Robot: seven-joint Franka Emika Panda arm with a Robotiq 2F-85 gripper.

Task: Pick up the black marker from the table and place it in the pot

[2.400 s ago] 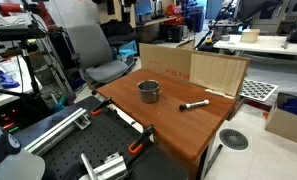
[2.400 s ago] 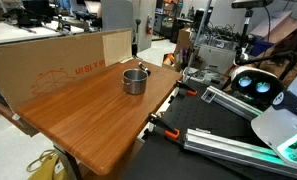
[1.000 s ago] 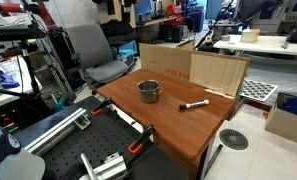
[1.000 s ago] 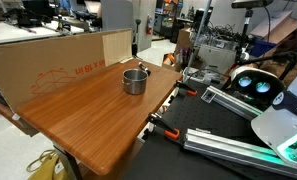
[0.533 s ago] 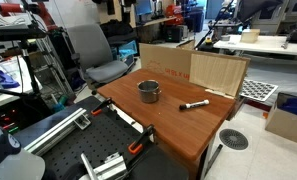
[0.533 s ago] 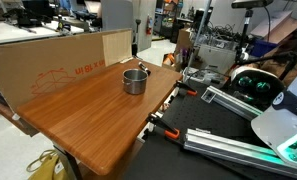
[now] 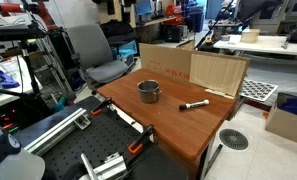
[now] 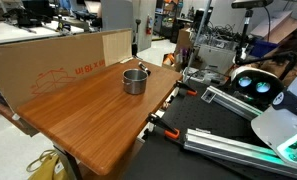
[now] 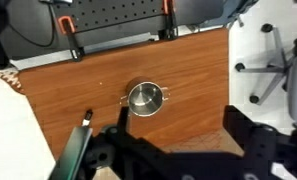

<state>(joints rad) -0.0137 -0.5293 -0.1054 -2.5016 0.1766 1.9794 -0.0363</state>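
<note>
Black slim marker pen with whitish end (image 7: 195,103) lies flat on reddish-brown wooden table (image 7: 178,130), below hand (image 9: 168,150), off toward one finger, not grasped. Hand fingers spread apart, empty, high up. Step: approach. Next: centre over marker, lower, straddle barrel, close. Round grey metal pot (image 9: 145,98) sits ahead of hand. One marker, one pot.

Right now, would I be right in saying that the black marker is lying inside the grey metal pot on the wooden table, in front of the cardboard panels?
Not quite. The black marker is not inside the grey metal pot; it lies flat on the wooden table, apart from the pot, as an exterior view shows. Both do sit in front of the cardboard panels.
</note>
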